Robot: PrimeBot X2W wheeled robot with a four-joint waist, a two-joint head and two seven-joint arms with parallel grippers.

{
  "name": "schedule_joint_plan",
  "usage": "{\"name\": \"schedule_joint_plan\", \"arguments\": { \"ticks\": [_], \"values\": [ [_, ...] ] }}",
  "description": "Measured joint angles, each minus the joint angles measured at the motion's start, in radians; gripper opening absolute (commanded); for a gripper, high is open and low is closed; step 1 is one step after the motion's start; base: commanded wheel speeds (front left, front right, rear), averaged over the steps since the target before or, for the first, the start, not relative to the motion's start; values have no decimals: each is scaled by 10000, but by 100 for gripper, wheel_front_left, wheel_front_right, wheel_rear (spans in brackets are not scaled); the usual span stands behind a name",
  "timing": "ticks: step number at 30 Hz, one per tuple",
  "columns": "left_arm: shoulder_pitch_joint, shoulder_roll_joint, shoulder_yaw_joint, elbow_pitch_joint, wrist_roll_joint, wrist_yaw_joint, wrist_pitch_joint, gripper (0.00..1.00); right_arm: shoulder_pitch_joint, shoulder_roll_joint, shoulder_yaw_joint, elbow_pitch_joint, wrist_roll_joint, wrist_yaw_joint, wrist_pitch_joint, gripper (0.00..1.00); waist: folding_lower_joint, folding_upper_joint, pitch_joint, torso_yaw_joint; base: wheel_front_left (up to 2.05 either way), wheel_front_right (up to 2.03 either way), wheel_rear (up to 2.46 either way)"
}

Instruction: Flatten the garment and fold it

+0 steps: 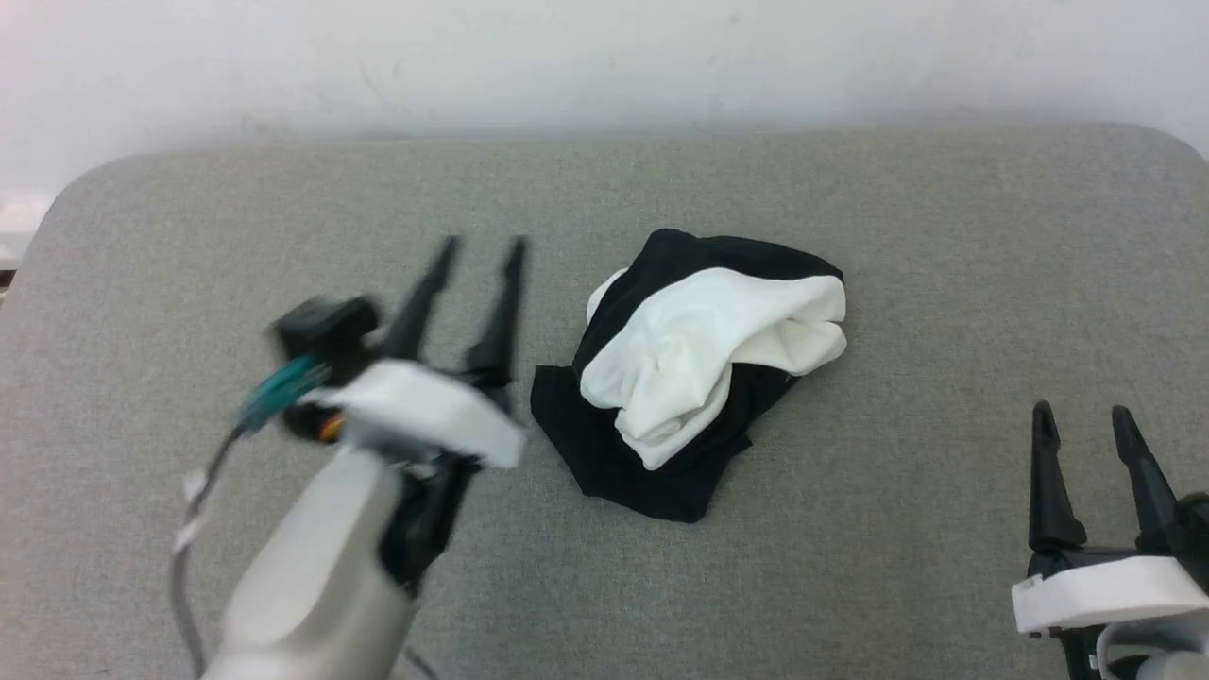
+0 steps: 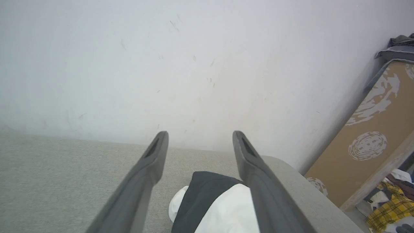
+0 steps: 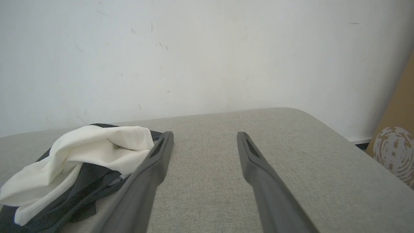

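The crumpled garment (image 1: pixel 699 368) lies mid-bench (image 1: pixel 850 189), with the left gripper (image 1: pixel 482 247) spread empty at its nine o'clock and the right gripper (image 1: pixel 1081 413) likewise at four o'clock.

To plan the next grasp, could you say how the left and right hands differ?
The left hand is blurred, close beside the garment; the right hand is sharp and farther from it. In wrist views the garment shows between the left hand's fingers, but beside the right hand's. Both are open and empty.
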Motion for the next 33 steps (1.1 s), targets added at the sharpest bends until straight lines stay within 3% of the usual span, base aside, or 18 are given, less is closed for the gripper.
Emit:
{"name": "schedule_joint_plan", "arguments": {
  "ticks": [3,6,11,14,20,28,33],
  "values": [
    [1514,82,1586,-2104,1060,257,-13,100,75,0,-38,-48,-2,0,-2,100,0,0,-46,-5,0,0,0],
    [3281,-284,2940,-3691,2224,265,-13,100,131,2,-42,-94,-17,0,0,100,0,0,-91,-17,0,0,0],
    [5867,-1032,4222,-4554,3687,-25,-13,100,333,0,-10,-155,-46,0,-2,100,0,0,-195,-19,0,0,0],
    [6752,-1292,4481,-4537,4318,-382,-13,100,461,0,48,-165,-46,0,-2,100,0,0,-257,12,0,0,0],
    [7200,-1632,4838,-4516,4385,-696,-13,100,605,0,140,-146,-29,0,-2,100,1,0,-359,242,0,0,0],
    [6993,-1645,4777,-4548,4180,-700,-13,100,10,-10,1195,42,-249,0,19,100,1,0,-263,588,0,0,0],
    [6946,-1655,4679,-4541,4046,-623,-13,100,-1340,-347,2243,472,-497,2,1910,100,2,0,-15,721,0,0,0]
  ]
}}
